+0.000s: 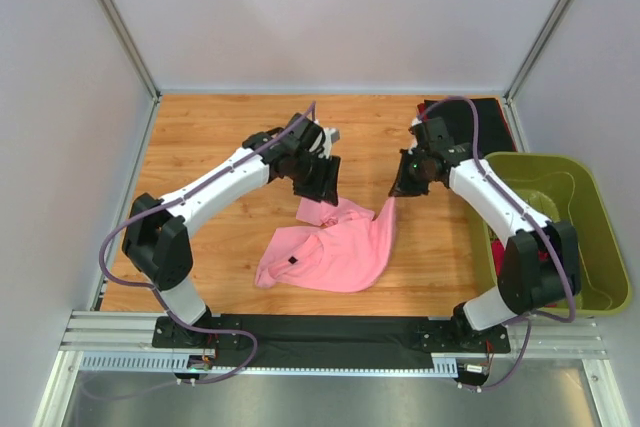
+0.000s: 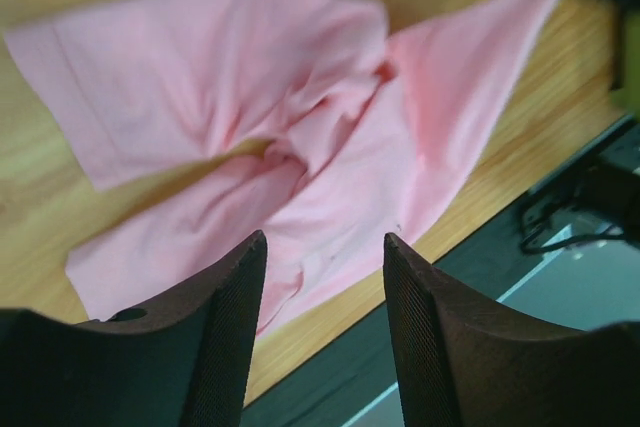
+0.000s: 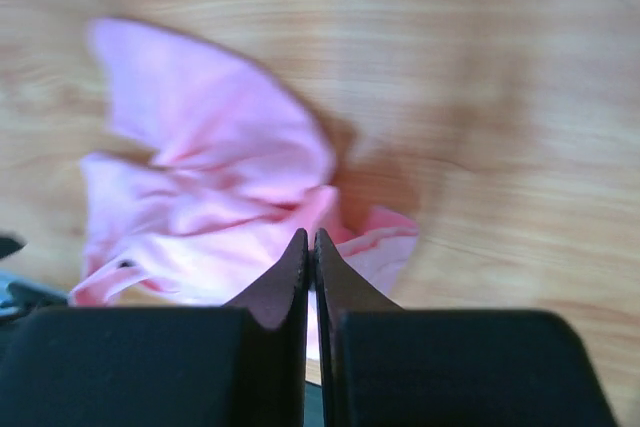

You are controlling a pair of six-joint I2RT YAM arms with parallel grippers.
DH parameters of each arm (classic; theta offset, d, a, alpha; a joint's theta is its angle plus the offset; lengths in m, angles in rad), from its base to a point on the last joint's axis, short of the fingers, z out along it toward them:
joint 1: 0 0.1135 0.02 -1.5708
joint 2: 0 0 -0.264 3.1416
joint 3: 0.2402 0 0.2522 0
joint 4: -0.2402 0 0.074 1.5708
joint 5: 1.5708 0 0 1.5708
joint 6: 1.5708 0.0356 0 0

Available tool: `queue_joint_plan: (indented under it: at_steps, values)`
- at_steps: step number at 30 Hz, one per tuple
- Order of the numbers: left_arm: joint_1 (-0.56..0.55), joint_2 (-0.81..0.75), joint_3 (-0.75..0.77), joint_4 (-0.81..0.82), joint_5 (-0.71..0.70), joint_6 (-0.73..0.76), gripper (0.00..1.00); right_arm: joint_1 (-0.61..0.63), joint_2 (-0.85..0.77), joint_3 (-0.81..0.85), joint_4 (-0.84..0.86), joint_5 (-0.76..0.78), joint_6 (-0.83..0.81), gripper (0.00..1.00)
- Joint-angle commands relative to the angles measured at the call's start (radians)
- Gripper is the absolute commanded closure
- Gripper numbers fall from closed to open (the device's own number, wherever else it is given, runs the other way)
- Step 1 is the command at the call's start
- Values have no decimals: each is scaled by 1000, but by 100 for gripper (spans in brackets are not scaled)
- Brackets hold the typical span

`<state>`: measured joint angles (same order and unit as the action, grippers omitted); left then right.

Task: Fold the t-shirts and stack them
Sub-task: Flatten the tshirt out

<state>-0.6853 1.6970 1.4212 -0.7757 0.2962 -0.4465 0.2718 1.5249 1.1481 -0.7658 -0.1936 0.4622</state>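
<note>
Now right pincer [image 3: 311, 241] tight on pink t-shirt [image 1: 335, 252], left pincer [image 2: 325, 242] wide apart above it

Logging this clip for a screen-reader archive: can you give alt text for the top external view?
A crumpled pink t-shirt lies on a wooden table; the right gripper pinches its edge while the left gripper hangs open above. An olive-green tub sits at right.

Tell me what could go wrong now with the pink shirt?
The right gripper pinches only a thin edge of the pink t-shirt, so the cloth may slip out when pulled. The shirt lies bunched and twisted; the open left gripper, above it, may catch several layers and spoil the fold.
</note>
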Motion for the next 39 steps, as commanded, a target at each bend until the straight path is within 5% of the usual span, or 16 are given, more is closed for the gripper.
queue_joint_plan:
  at_steps: [1, 5, 9, 15, 21, 24, 25, 28, 33, 39]
  values:
    - [27, -30, 136, -22, -28, 34, 42, 90, -46, 85, 68, -93, -33, 100]
    - [59, 21, 82, -51, 18, 38, 42, 130, -6, 235, -48, -31, -34, 100]
    - [59, -57, -156, 112, 112, -1, 42, 130, -17, 280, -116, 39, -65, 100]
    - [53, -80, -293, 268, 195, 11, 42, 129, -95, 210, -139, 59, -50, 100]
    - [49, 6, -277, 340, 256, 15, 41, 129, -160, 139, -122, 60, -40, 100]
    - [37, 38, -252, 314, 281, 19, 53, 129, -172, 142, -132, 68, -43, 100]
    - [32, 30, -236, 284, 252, 23, 71, 129, -177, 147, -135, 80, -49, 100]
    - [17, -58, -160, 115, 91, 6, 98, 124, -174, 206, -194, 184, -50, 100]
    - [15, -229, 28, -129, -54, -156, 100, -15, -178, 389, -368, 306, 26, 100]
    - [-20, -364, 145, -267, 0, -282, 100, -114, -210, 606, -418, 370, -11, 100]
